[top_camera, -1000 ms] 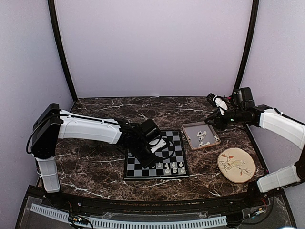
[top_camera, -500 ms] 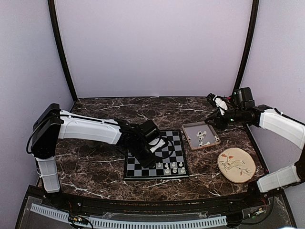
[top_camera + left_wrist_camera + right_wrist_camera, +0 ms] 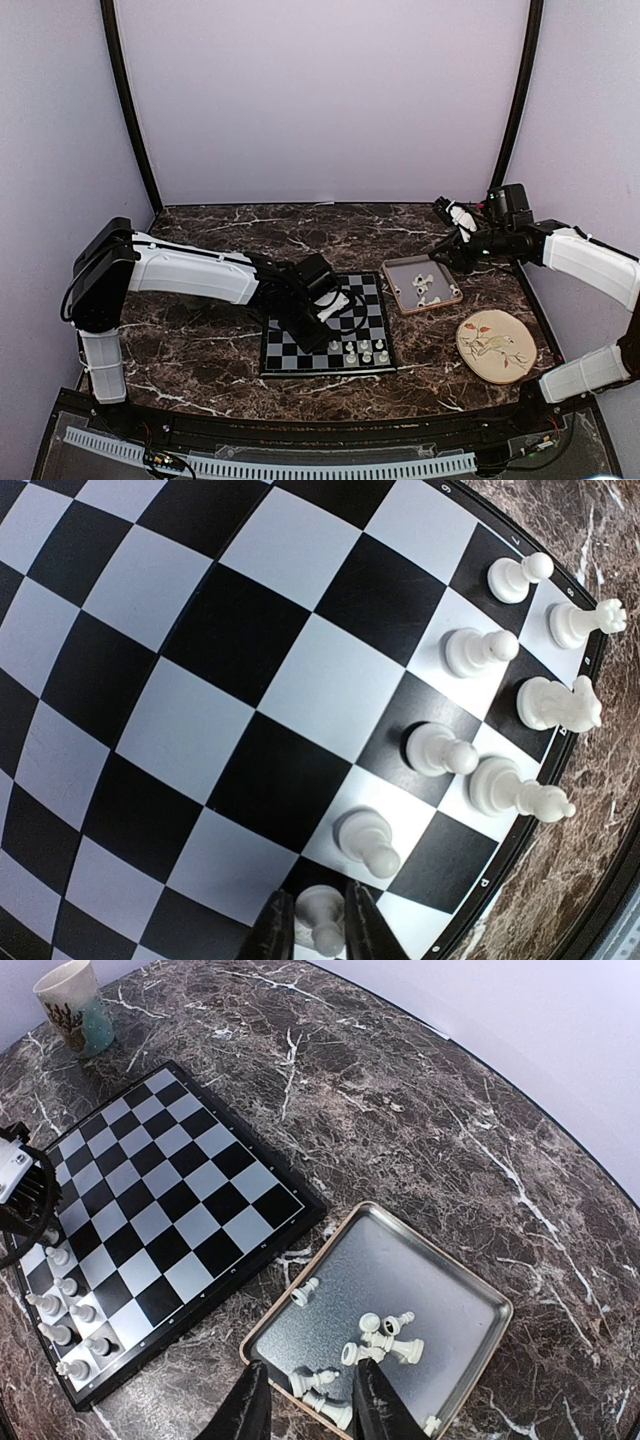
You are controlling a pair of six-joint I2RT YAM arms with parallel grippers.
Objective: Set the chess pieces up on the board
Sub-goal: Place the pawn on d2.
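**Placing a pawn near the middle of the board's near side**

My left gripper (image 3: 318, 935) is low over the board (image 3: 290, 360). Its fingers sit tight on either side of an upright pawn (image 3: 320, 910), apparently pinching it. The pawn is at the board's near edge, on the next square along from the set pieces (image 3: 478, 650). I judge this to be the put-down step, and I hold the piece vertical so that it lands on its base and does not topple.

The set pieces fill the board's near right corner in two short lines. Four pawns stand one row in from the rim and three taller figures stand on the rim row behind them. The pawn I hold continues the inner line. The open squares around it leave my fingers room to spread without brushing a neighbour.

My right gripper (image 3: 310, 1410) waits off the board's right side with its jaws apart and empty, above the tray (image 3: 440, 1260). The tray lies just beside the board and holds the loose pieces (image 3: 385, 1345), several of them tipped over. Waiting there keeps this arm out of the left arm's way while it is ready to pick up the next piece. A plate (image 3: 495, 345) lies further right of the board, untouched.
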